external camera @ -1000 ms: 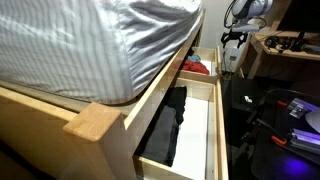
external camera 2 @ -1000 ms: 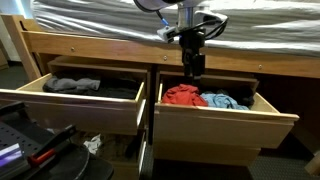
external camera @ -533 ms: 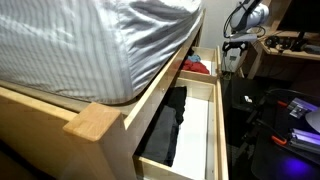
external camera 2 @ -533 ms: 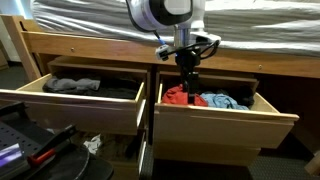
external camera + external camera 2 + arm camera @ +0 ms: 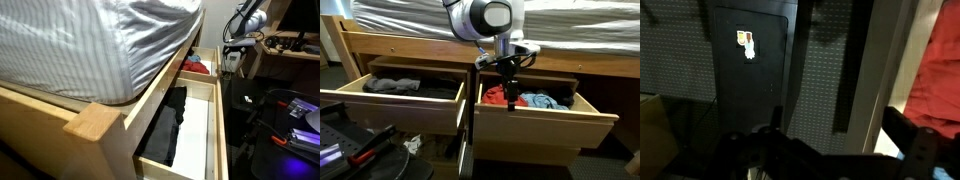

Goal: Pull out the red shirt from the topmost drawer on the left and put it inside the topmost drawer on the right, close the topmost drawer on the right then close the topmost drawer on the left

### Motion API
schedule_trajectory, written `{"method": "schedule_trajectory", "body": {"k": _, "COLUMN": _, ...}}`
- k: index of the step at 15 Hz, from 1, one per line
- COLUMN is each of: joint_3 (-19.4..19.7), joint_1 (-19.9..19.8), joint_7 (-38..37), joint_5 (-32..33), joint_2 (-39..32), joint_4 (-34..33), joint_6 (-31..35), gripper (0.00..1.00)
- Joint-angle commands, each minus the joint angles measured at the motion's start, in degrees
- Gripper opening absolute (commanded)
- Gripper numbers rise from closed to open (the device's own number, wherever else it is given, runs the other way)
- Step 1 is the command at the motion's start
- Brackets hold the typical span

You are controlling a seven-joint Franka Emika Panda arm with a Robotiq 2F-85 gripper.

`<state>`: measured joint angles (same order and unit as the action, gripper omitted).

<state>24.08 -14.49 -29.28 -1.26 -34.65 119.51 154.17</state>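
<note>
Wooden drawer [image 5: 545, 128], pulled open, holds the red shirt [image 5: 494, 97]. A blue garment [image 5: 546, 101] lies just beside the shirt. The gripper [image 5: 509, 97] hangs by the drawer's front edge, fingers spread and holding nothing. Behind the shirt runs the bed frame [image 5: 420, 43], with a striped mattress [image 5: 590, 25] above.

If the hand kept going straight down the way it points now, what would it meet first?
Probably the front board of the open drawer, below the downward-pointing hand. Depth is unclear: in the wrist view the shirt lies off to one side, so the drawer's front board should come first.
</note>
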Motion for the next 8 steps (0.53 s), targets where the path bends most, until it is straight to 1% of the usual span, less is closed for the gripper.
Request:
{"method": "schedule_trajectory", "body": {"k": 1, "joint_3": -1.47, "joint_1": -0.91, "joint_7": 3.47, "joint_5": -1.9, "joint_2": -2.87, "joint_4": -1.96, "joint_6": -4.48, "gripper": 1.0}}
{"method": "schedule_trajectory", "body": {"k": 4, "joint_3": -1.21, "joint_1": -0.45, "joint_7": 2.72, "joint_5": -1.97, "joint_2": -5.43, "joint_4": -3.48, "joint_6": -7.47, "gripper": 1.0}}
{"method": "schedule_trajectory", "body": {"k": 5, "joint_3": -0.4, "joint_1": 0.55, "joint_7": 2.25, "joint_5": -1.53, "joint_2": -3.64, "joint_4": -1.18, "joint_6": -4.87, "gripper": 1.0}}
{"method": "schedule_trajectory", "body": {"k": 8, "joint_3": -0.32, "joint_1": 0.67, "joint_7": 2.18, "joint_5": -1.58, "joint_2": -4.46, "joint_4": -1.45, "joint_6": -4.86, "gripper": 1.0}}
